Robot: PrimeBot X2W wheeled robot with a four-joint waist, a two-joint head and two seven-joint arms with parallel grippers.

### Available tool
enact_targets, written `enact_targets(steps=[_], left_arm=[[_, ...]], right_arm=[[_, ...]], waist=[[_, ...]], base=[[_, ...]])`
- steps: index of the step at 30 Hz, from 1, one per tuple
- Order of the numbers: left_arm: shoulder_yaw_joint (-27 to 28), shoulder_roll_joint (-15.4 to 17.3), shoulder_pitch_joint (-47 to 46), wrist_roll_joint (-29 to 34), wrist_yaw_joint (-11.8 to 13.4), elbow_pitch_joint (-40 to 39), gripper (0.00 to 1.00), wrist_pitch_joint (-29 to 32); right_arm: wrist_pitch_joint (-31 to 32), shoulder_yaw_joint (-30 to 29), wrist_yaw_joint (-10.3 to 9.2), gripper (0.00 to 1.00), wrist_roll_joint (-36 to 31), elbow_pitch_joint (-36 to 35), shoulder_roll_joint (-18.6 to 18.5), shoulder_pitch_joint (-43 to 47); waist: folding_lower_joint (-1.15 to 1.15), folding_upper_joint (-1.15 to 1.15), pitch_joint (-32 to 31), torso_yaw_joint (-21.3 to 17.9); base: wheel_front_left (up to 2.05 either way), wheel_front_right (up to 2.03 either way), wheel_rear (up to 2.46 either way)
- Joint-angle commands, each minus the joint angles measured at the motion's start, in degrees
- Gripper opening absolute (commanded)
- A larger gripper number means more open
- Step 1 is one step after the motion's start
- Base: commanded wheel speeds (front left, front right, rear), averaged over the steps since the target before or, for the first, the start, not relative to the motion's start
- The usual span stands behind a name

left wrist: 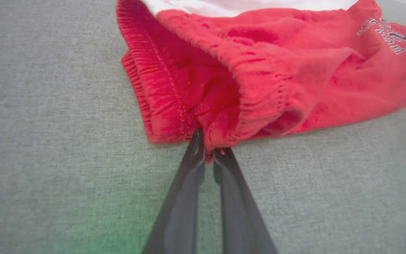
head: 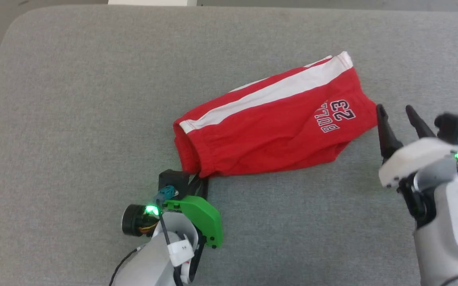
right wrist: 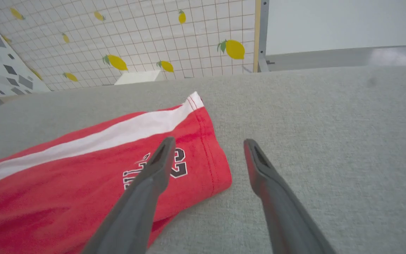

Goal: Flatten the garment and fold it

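- The garment [head: 276, 123] lies on the grey padded surface [head: 74, 119]. It is laid out long and mostly flat, and the surface shows bare on every side of it.
- A white stripe [head: 276, 93] runs the length of the garment along its far edge, from the waistband [head: 189, 151] to the hem.
- Printed lettering [head: 336, 115] sits near the hem end of the garment. The number "23" is legible, with "BULL" beside it; any further letter cannot be read.
- In the left wrist view the waistband [left wrist: 153, 81] gapes open, showing the gathered red inside of the garment [left wrist: 277, 70].
- The left gripper [head: 201, 178] is at the near corner of the garment's waistband. In the left wrist view the left gripper [left wrist: 210, 141] has its fingers drawn together, with a fold of the waistband edge pinched between the tips.
- The right gripper [head: 394, 108] is just beside the hem end of the garment, its fingers spread apart and holding nothing.
- In the right wrist view one finger of the right gripper [right wrist: 209, 141] crosses the lettering [right wrist: 180, 169]. It is not in contact with the garment [right wrist: 83, 183].
- A white tag [head: 181, 248] on the left arm, on the near side of the garment, bears marks too small to read.
- A gridded wall panel with a lemon print [right wrist: 153, 35] stands beyond the garment's far side.
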Motion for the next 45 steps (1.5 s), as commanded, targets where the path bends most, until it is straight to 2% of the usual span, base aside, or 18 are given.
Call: enact_targets(steps=[1,6,12,13,14,15,16,17,24,29,37,40,43,44,45], left_arm=[[-0.18,0.24,-1.02,0.21,-0.24,0.08,0.0,-0.2],[-0.85,-0.57,-2.4,0.56,-0.59,0.12,0.0,-0.55],[-1.19,-1.04,-3.45,0.66,-0.83,0.14,0.0,-0.98],[-1.24,-1.09,-3.69,0.58,-0.81,0.17,0.0,-1.06],[-1.26,-1.1,-3.74,0.57,-0.78,0.19,0.0,-1.07],[-1.29,-1.11,-3.77,0.55,-0.76,0.22,0.0,-1.09],[-1.31,-1.12,-3.79,0.53,-0.75,0.24,0.0,-1.15],[-1.33,-1.13,-3.77,0.49,-0.74,0.3,0.0,-1.24],[-1.46,-0.3,-2.77,0.25,-1.15,0.05,0.0,-2.25],[-1.66,1.99,-0.45,0.15,-1.08,-2.54,0.0,-1.9],[-3.13,6.56,4.67,-0.24,-0.46,-9.27,0.0,2.36],[-3.58,7.9,6.78,-0.63,0.12,-11.68,0.0,4.0],[-4.33,8.5,9.29,-2.03,0.19,-13.49,0.02,6.32],[-4.64,8.59,9.89,-2.44,0.07,-13.76,0.38,7.07],[-4.8,8.62,10.37,-2.86,-0.04,-14.0,0.78,7.57]], right_arm=[[0.98,-0.77,-0.08,1.0,-0.86,2.49,0.21,-2.34],[6.53,-3.74,-0.08,1.0,-2.46,12.77,0.87,-9.76],[14.3,-5.89,-0.08,1.0,-4.94,21.12,1.28,-15.84],[17.8,-5.54,-0.08,1.0,-6.61,23.14,1.23,-17.51],[18.59,-5.41,-0.08,0.96,-6.81,23.45,1.23,-17.78],[19.2,-5.31,-0.08,0.4,-6.95,23.58,1.19,-17.99],[19.5,-5.24,-0.08,0.29,-7.02,23.56,1.12,-18.02],[19.73,-5.05,-0.08,0.0,-7.07,23.41,1.02,-17.91],[14.68,-4.19,-0.08,0.0,-4.45,18.01,0.1,-13.93],[12.59,-3.68,-0.08,0.0,-1.56,8.97,0.04,-6.17],[16.44,-5.46,-0.08,0.0,0.68,-9.78,1.84,11.5],[18.27,-5.73,-0.08,0.0,2.24,-13.87,2.31,16.99],[18.87,-5.04,-0.08,0.0,4.6,-12.82,2.38,20.52],[18.83,-4.71,-0.08,0.36,4.65,-12.01,2.39,20.94],[18.59,-4.48,-0.08,0.99,4.67,-11.46,2.39,21.11]], waist=[[0.0,0.0,1.34,1.22],[0.0,0.0,3.34,2.73],[0.0,0.0,5.23,3.62],[0.0,0.0,5.55,3.73],[0.0,0.0,5.57,3.76],[0.0,0.0,5.54,3.78],[0.0,0.0,5.48,3.79],[0.0,0.0,5.33,3.77],[0.0,0.0,2.55,3.3],[0.0,0.0,-0.41,2.17],[0.0,0.0,-3.59,0.21],[0.0,0.0,-3.96,-0.61],[0.0,0.0,-4.08,-1.4],[0.0,0.0,-4.19,-1.54],[0.0,0.0,-4.31,-1.62]], base=[[0.0,0.0,0.0],[0.0,0.0,0.0],[0.0,0.0,0.0],[0.0,0.0,0.0],[0.0,0.0,0.0],[0.0,0.0,0.0],[0.0,0.0,0.0],[0.0,0.0,0.0],[0.0,0.0,0.0],[0.0,0.0,0.0],[0.0,0.0,0.0],[0.0,0.0,0.0],[0.0,0.0,0.0],[0.0,0.0,0.0],[0.0,0.0,0.0]])
